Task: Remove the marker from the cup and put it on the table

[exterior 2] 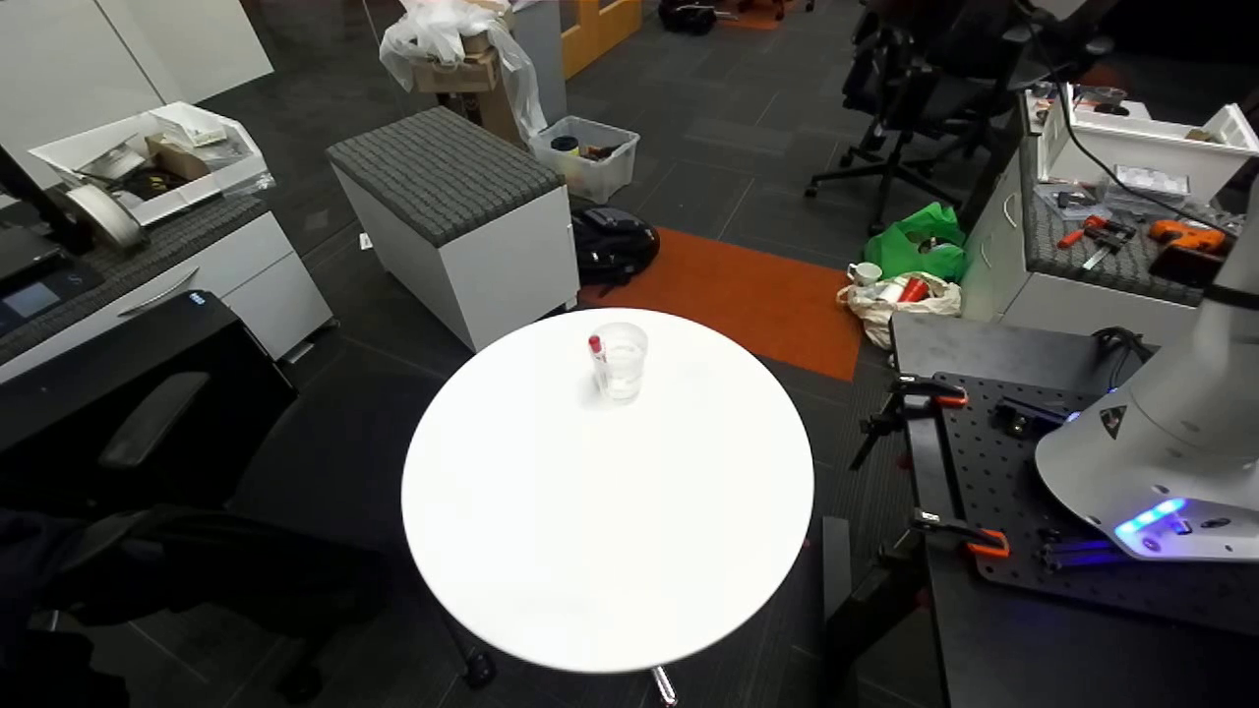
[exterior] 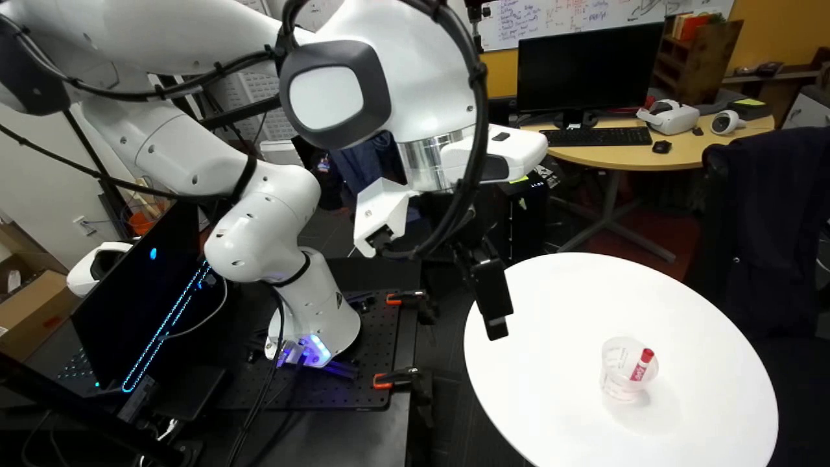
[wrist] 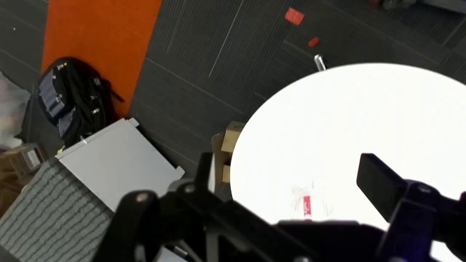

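1. The gripper is released, its two fingers spread wide apart in the wrist view.
2. In an exterior view the arm extends from the bench, and the gripper hangs slightly tilted, tips down, in line with the rim of the round white table. It is high above the top.
3. In the wrist view the table's rim curves between the fingers: one shows against the dark floor, the other against white top.
4. The marker leans inside the clear cup, its red end above the lip; both are apart from the gripper.
5. The cup stands upright on the table; in the wrist view the gripper's dark body hides part of it.
6. In an exterior view the cup sits nearer the far rim, leaving the broadest stretch of white top on the near side.
7. Just behind that far rim are a cabinet, a backpack and an orange carpet.
8. A strip of floor separates bench and table; two clamps jut from the bench's edge.
9. A black chair stands on the opposite side.
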Robot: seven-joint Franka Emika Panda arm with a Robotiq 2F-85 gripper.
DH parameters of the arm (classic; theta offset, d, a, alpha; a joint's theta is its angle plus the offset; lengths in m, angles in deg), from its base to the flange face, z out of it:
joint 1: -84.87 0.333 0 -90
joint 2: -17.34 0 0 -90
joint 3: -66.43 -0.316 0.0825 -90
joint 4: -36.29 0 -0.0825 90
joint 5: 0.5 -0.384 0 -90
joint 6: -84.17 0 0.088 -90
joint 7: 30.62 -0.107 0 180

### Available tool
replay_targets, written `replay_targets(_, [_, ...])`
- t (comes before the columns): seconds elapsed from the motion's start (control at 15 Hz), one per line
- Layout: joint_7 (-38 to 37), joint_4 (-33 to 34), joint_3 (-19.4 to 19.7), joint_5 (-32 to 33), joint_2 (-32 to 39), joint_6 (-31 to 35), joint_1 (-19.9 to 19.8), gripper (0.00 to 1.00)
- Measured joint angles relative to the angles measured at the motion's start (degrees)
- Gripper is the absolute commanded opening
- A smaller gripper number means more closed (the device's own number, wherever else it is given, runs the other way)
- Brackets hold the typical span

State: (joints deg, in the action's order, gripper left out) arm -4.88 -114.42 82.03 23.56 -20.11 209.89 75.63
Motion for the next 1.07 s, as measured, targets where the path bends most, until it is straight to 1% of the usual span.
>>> replay_targets(0.27, [0.74, -0.66, 1.07, -1.69, 5.14, 11.91, 1.66, 1.0])
replay_targets(0.47, [3.86, -0.68, 1.91, -5.82, 9.34, 18.13, 4.07, 1.0])
replay_targets(0.73, [13.23, -0.15, 4.1, -14.39, 13.56, 19.54, 8.61, 1.0])
replay_targets(0.87, [15.76, 0.34, 4.16, -16.19, 15.5, 20.63, 9.11, 1.0])
replay_targets(1.07, [16.76, 1.15, 4.1, -16.56, 18.93, 24.5, 9.12, 1.0])
